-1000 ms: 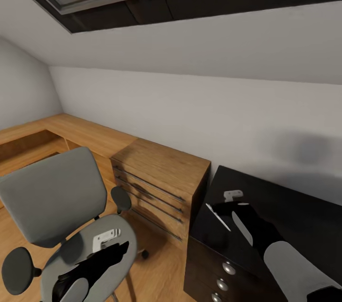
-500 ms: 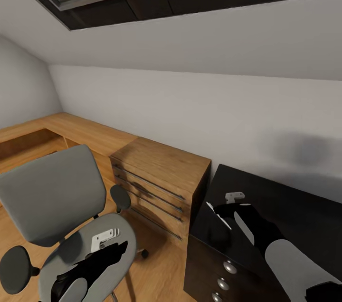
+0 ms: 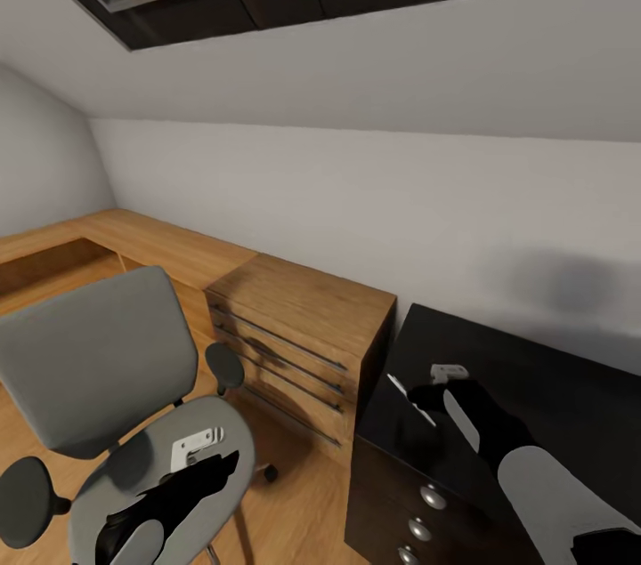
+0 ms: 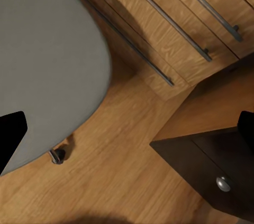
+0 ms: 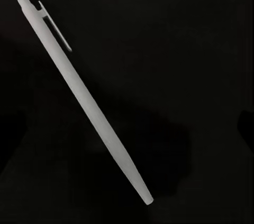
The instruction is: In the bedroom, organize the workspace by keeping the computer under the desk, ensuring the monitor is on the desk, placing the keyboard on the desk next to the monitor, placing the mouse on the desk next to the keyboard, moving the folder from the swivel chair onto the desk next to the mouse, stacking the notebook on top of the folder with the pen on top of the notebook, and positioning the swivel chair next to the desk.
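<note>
The swivel chair (image 3: pixel 98 360) stands at the lower left, grey seat and back, with nothing lying on its seat (image 4: pixel 42 65). My left gripper (image 3: pixel 223 463) hovers open just above the seat's front edge, its black fingertips (image 4: pixel 10 134) spread wide apart. The black-topped desk (image 3: pixel 543 378) is at the lower right. Near its left end a thin white pen (image 3: pixel 409 399) lies flat. My right gripper (image 3: pixel 423 396) hangs open right over the pen (image 5: pixel 84 100), which rests on the desk top between the spread fingers, not gripped.
A light wooden dresser (image 3: pixel 303 334) with long bar handles (image 4: pixel 174 23) stands between chair and desk. The desk's dark drawers carry round silver knobs (image 3: pixel 434 496). Wooden floor (image 4: pixel 121 182) lies below. A sloped wall with skylights rises behind.
My right gripper has shifted slightly to the right over the desk, staying above the pen. The left arm and chair are unchanged; the view has tilted a little.
</note>
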